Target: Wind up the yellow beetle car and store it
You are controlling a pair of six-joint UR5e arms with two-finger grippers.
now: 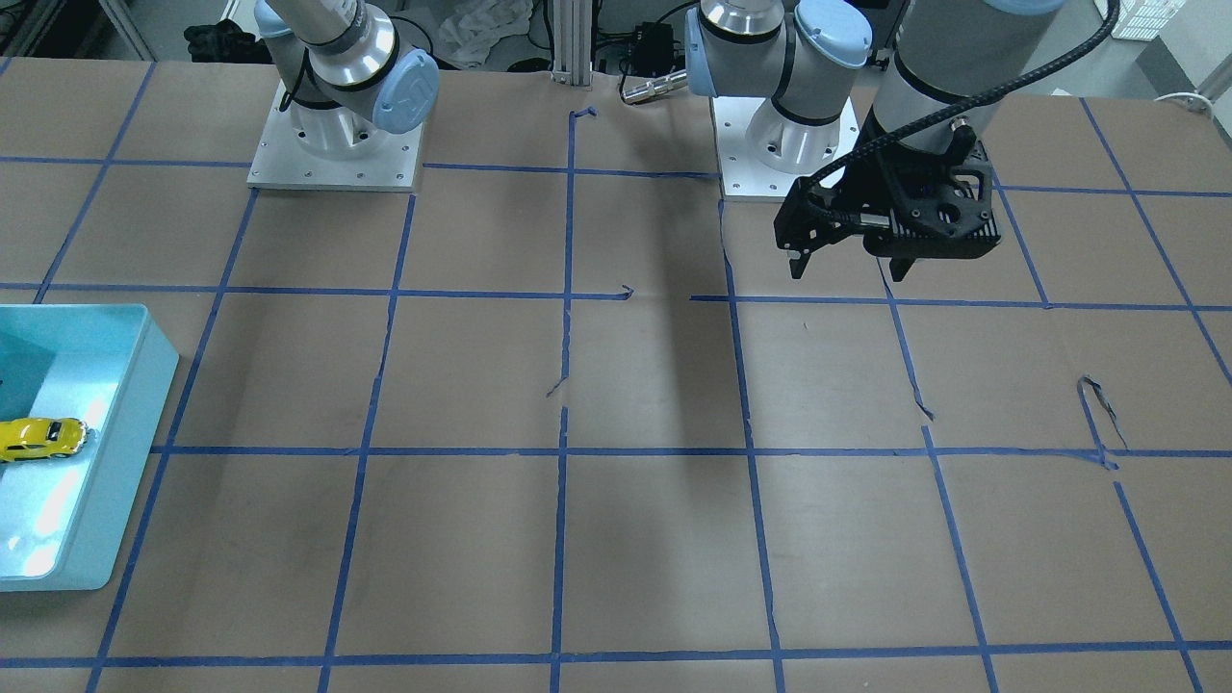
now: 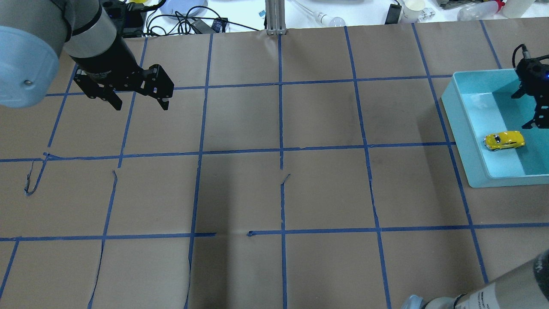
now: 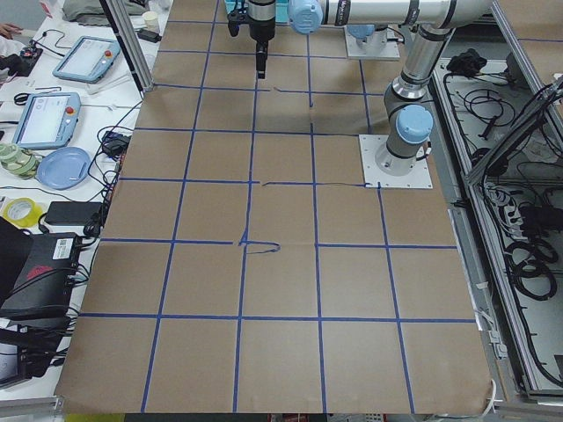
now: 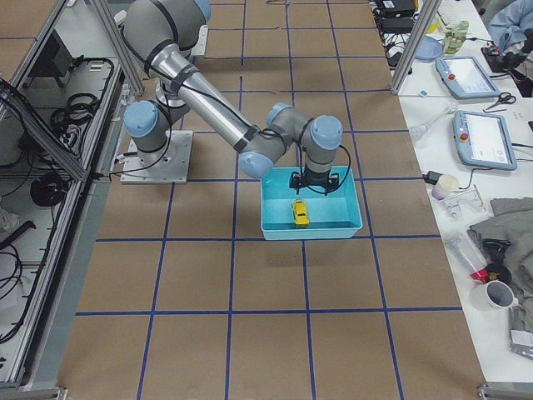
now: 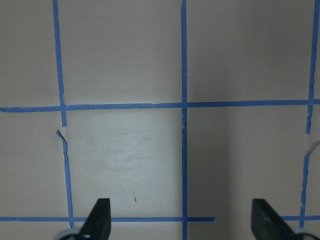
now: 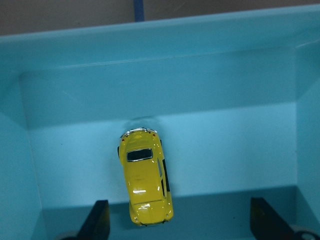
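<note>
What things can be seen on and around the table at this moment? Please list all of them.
yellow beetle car: one, bright yellow, on its wheels on the bin's floor, held by nothing.
bin: one, light blue-green, at the table's end on the robot's right.
brown paper: one sheet, brown, covering the table.
tape grid: many lines, blue, stuck on the paper, torn in places.
teach pendants: two, light-blue rims, on the white bench beside the table.
left end effector: one, black, open, above bare paper.
right end effector: one, black, open, above the bin, over the car.
</note>
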